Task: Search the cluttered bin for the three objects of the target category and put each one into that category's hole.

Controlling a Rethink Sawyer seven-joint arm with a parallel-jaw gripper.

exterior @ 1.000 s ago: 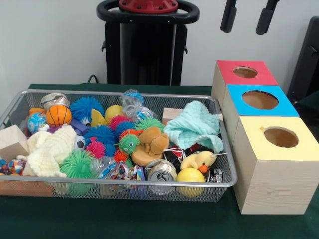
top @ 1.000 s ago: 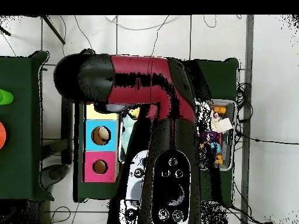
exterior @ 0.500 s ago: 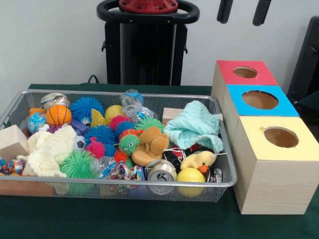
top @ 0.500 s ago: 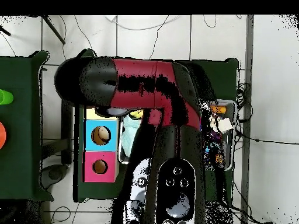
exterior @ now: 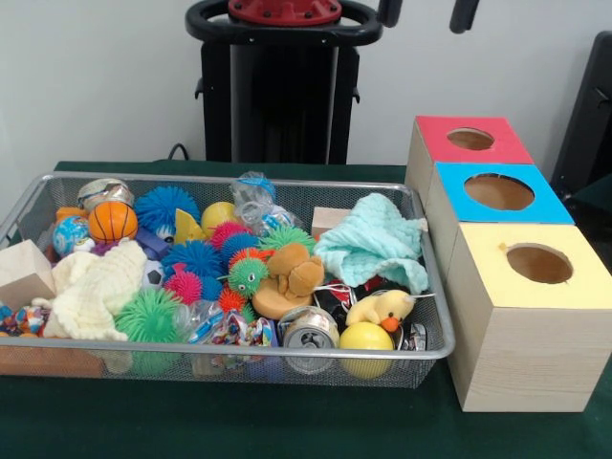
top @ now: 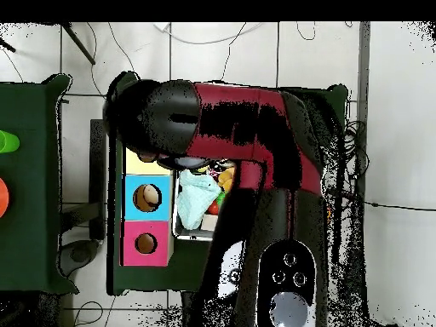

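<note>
Tool [exterior: 426, 11] shifted left, bin [exterior: 287, 352] well below

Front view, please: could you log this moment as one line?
gripper: top edge, tips apart, empty | wire bin: full of toys | red, blue, yellow boxes: holes unblocked

Wire-mesh metal bin [exterior: 432, 352], pale matt wooden boxes [exterior: 521, 359], soft knitted mint cloth [exterior: 375, 241].
</note>
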